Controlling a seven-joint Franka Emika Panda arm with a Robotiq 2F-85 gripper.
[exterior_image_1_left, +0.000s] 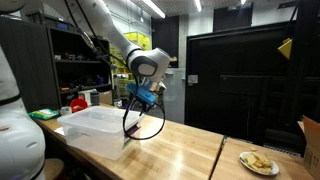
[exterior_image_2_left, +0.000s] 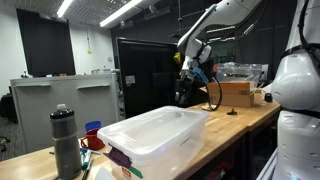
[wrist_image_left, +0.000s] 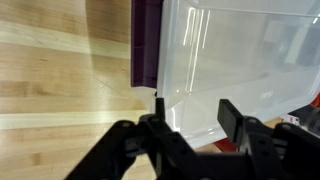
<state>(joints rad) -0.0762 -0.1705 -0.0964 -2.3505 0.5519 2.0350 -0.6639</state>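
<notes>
My gripper (wrist_image_left: 195, 108) hangs open above the wooden table (wrist_image_left: 60, 90), over the near rim of a clear plastic bin (wrist_image_left: 240, 50). Nothing sits between the two black fingers (wrist_image_left: 232, 112); only the bin's wall shows through the gap. A purple clip (wrist_image_left: 146, 40) runs along the bin's left edge. In both exterior views the gripper (exterior_image_1_left: 137, 102) (exterior_image_2_left: 189, 88) is beside the far end of the bin (exterior_image_1_left: 95, 125) (exterior_image_2_left: 160, 135), with a black cable loop (exterior_image_1_left: 146, 122) dangling under the wrist. I cannot make out the bin's contents.
A plate of food (exterior_image_1_left: 259, 162) and a cardboard box (exterior_image_1_left: 311, 145) sit at the table's far side. A dark bottle (exterior_image_2_left: 66, 140) and a red cup (exterior_image_2_left: 95, 141) stand near the bin's other end. Shelving (exterior_image_1_left: 75, 70) stands behind.
</notes>
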